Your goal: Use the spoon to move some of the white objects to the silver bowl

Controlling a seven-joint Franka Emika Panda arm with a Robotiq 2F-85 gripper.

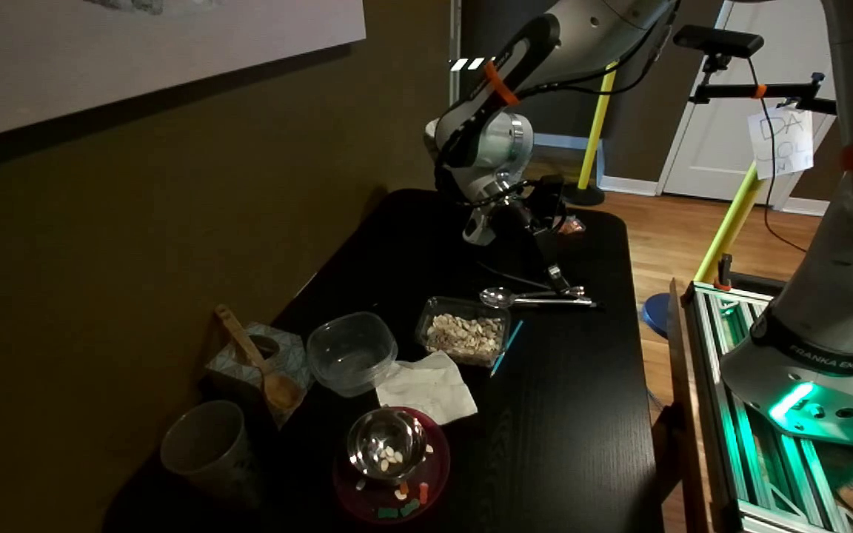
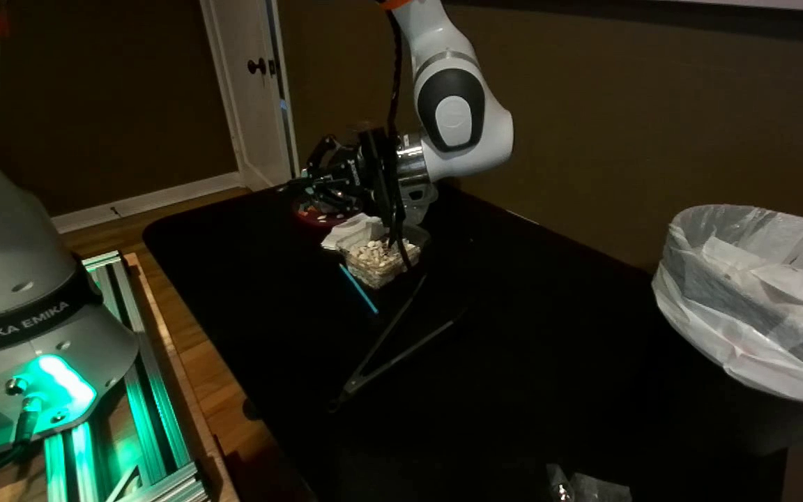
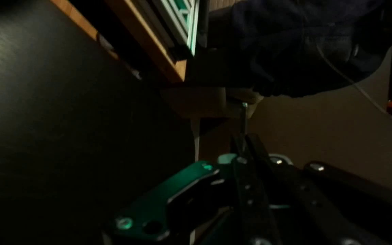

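Small whitish-beige lumps (image 1: 465, 335) heap in a shallow clear rectangular plastic tray (image 1: 465, 304); a few lie in the round silver metal bowl (image 1: 375, 431). My jaws pinch a silver metal spoon (image 1: 498, 297).

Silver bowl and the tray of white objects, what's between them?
In an exterior view, a napkin, plus the rim of the red dish under the bowl.
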